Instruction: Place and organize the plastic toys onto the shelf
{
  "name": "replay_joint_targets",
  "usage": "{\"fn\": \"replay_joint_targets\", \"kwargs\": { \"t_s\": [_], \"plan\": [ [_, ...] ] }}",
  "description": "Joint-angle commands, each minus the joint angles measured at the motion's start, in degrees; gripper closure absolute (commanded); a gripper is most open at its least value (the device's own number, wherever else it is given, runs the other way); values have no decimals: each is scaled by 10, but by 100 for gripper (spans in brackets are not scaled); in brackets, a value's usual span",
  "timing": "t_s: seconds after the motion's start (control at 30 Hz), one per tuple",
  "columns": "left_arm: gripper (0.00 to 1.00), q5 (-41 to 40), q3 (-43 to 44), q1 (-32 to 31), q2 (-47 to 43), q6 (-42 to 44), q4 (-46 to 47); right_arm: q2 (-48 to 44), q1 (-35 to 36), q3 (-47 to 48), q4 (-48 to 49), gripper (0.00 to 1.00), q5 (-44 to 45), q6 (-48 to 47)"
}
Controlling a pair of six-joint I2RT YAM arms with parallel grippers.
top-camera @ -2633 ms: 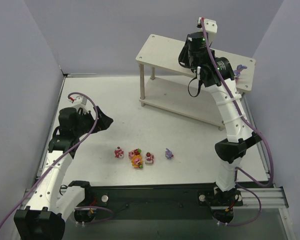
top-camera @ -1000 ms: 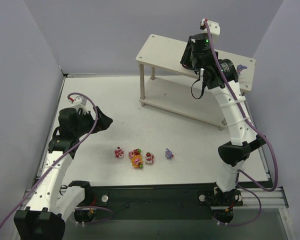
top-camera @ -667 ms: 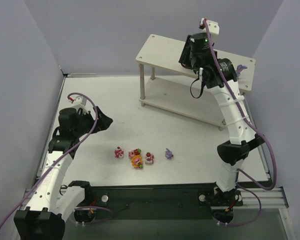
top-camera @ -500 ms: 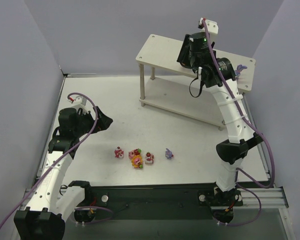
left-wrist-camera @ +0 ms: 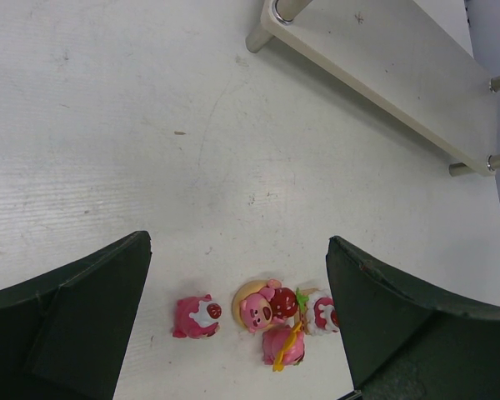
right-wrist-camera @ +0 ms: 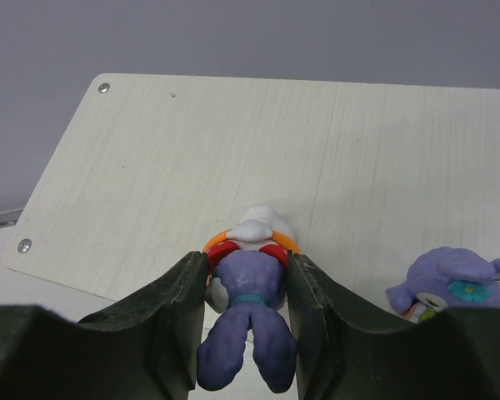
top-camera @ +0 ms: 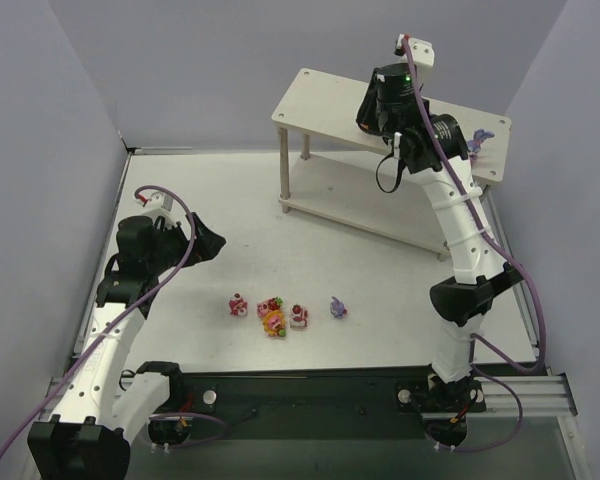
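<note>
My right gripper is shut on a purple long-eared bunny with an orange ring base, held over the top board of the pale wooden shelf. A second purple bunny stands on that board to the right; it shows at the shelf's right end in the top view. The right gripper's fingers are hidden under its wrist there. Several pink and red toys and a purple bunny lie on the table. My left gripper is open above the pink toys.
The shelf stands at the back right of the white table, its lower board and legs in the left wrist view. Grey walls close the table on three sides. A black rail runs along the near edge.
The right wrist swung slightly right, then back left over the shelf's top board, still holding the bunny. The left arm and the toys on the table have not moved.
</note>
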Motion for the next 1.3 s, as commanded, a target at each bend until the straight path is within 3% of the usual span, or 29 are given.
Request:
{"fn": "replay_joint_targets", "kwargs": {
  "t_s": [0.0,0.17,0.3,0.37,0.5,0.57,0.7,0.87,0.97,1.07,1.27],
  "plan": [
    [4,19,0,4,-14,3,19,3,1,17,-3,100,-13,-2],
    [4,77,-31,0,-67,-10,121,-20,2,13,-4,100,-27,-4],
    [5,70,-32,-53,-113,-23,194,-54,5,-1,-9,100,-39,2],
    [6,36,-16,-127,-113,-8,200,-78,7,-12,-13,100,-49,4],
    [8,-110,30,-291,-64,43,245,-113,15,-45,-30,100,-69,20],
    [8,-166,43,-393,-36,106,269,-134,18,-75,-42,100,-82,31],
    [7,-306,76,-515,57,237,321,-189,32,-147,-63,100,-105,60],
    [5,-356,74,-550,109,278,453,-237,51,-268,-64,100,-131,100],
    [11,-376,72,-573,139,320,516,-254,65,-312,-65,100,-136,124],
    [23,-388,71,-586,176,355,583,-257,86,-326,-65,100,-136,140],
    [24,-383,84,-598,248,374,640,-246,102,-323,-72,100,-137,169]
  ]
}}
